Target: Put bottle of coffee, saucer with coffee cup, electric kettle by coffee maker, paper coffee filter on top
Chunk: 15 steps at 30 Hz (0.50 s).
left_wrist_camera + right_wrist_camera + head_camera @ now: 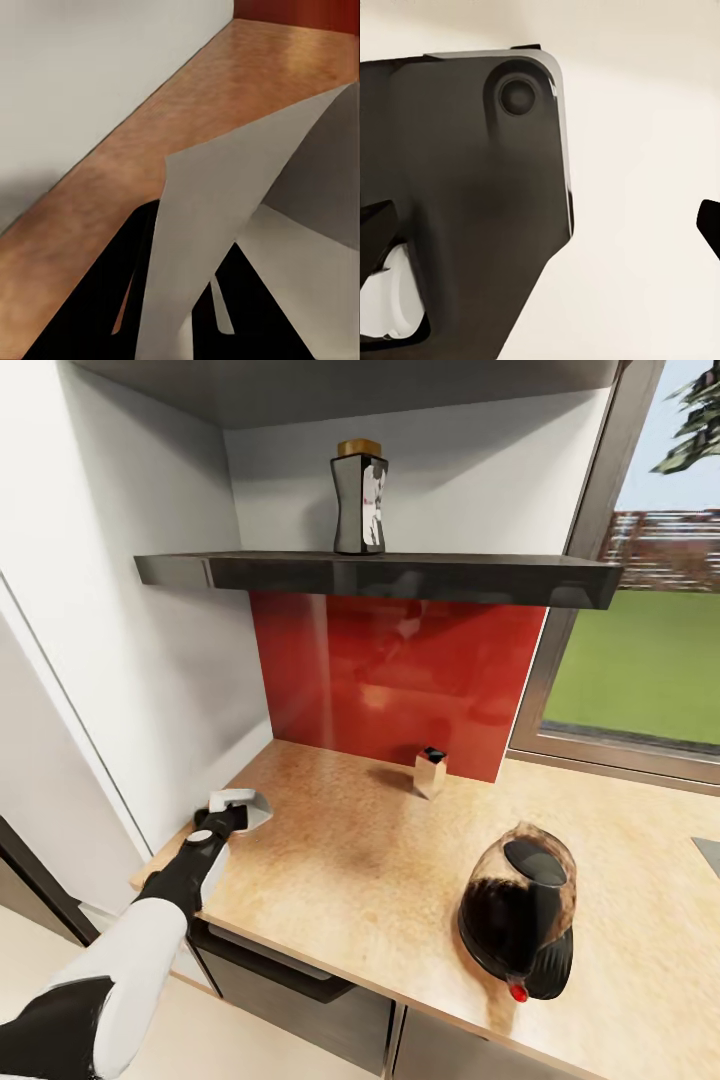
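Paper coffee filter (243, 807) is sitting pinched in the left gripper (232, 818) at the near left end of the kitchen countertop (360, 860), low over the beige surface and close to the white side wall (150, 660). In the left wrist view the white sheet (225, 225) is rising as a folded, creased cone between the two dark fingers (97, 315), which are closing on its lower part, with the worktop (187, 105) running beyond it toward the red panel (300, 11). The left arm (120, 950) is reaching in from the lower left, white at the forearm and black toward the wrist.

Electric kettle (520, 915) is standing on the counter at the near right, well apart from the filter, its black lid facing up and its small red switch (517, 992) pointing toward the front edge. Farther back, a small pale box with a black top (431, 772) is resting just in front of the red backsplash (390, 680). Above that, the bottle of coffee (360, 500) is standing upright on the dark kitchen shelf (380, 575), its yellowish lid on top. A window (650, 640) is showing green lawn to the right.

The right wrist view is offering a dark rounded body (472, 210) against a pale background, possibly part of the robot itself; the right gripper's fingers are too unclear there to say whether they are apart or together.
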{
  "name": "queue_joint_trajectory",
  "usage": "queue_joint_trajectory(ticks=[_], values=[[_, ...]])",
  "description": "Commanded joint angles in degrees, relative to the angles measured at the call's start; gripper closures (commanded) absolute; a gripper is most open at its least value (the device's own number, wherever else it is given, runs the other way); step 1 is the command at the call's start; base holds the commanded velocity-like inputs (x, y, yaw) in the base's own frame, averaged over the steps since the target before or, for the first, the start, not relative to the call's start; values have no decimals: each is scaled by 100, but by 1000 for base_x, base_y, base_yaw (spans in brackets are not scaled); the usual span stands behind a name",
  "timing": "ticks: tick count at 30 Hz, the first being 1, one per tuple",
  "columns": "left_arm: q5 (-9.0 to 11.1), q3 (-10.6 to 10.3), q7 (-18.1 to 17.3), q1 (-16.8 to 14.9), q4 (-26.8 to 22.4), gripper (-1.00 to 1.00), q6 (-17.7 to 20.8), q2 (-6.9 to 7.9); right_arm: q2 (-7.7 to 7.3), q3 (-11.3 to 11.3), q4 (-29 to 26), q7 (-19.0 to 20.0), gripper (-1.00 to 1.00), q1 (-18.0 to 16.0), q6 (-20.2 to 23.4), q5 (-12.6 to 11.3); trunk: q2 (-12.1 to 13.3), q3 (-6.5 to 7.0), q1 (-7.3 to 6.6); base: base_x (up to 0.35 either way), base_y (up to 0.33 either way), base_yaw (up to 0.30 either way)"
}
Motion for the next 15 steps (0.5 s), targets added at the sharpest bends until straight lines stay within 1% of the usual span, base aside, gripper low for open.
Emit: queue_joint_trajectory(ticks=[1, 3, 5, 6, 7, 10, 15], values=[[-78, 12, -22, -35, -116, 100, 131, -19, 1, -21, -2, 14, -100, -3, -21, -42, -11, -12, 3, 0, 0, 0], [-77, 10, -121, -76, -286, 100, 241, -35, 5, -21, -5, 18, -100, -3, -21, -44, -11, -12, 3, 0, 0, 0], [-77, 8, -290, -104, -490, 100, 475, -34, 8, -21, -9, 26, -100, -3, -23, -45, -11, -12, 3, 0, 0, 0], [-77, 8, -367, -111, -576, 100, 636, -31, 9, -22, -22, 28, -100, -3, -25, -46, -11, -12, 3, 0, 0, 0], [-76, 7, -529, -90, -852, 100, 1079, 8, 4, -22, -131, 31, -100, -3, -29, -38, -11, -12, 3, 0, 0, 0], [-76, 34, -609, -52, -993, 100, 1236, 29, -10, -22, -177, 32, -100, -3, -30, -31, -11, -12, 3, 0, 0, 0], [-76, 45, -628, -34, -1035, 100, 1302, 42, -40, -23, -197, 32, -100, -3, -30, -31, -11, -12, 3, 0, 0, 0]])
